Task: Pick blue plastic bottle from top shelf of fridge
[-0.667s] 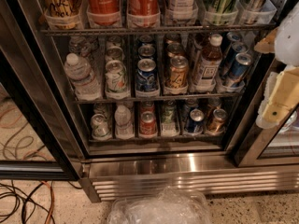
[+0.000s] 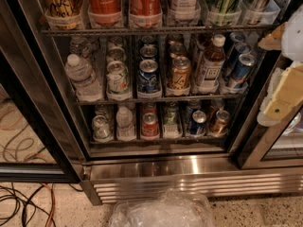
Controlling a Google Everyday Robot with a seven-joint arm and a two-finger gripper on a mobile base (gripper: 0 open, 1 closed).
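Since nothing has shifted from a moment ago, the gripper [image 2: 283, 91] still hangs at the right edge outside the fridge [image 2: 156, 167], its jaws fully open, and the bottle [image 2: 210, 63] stands untouched on the rack [image 2: 158, 99] under the colas [image 2: 105, 4], so the reach seems unbegun.

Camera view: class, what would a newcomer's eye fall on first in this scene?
Two red Coca-Cola cans stand out on the uppermost visible rack of the fridge, above rows of cans and small water bottles. At the right edge the robot's pale gripper hangs by the fridge's frame, level with the cans. Crumpled clear plastic lies on the floor below.
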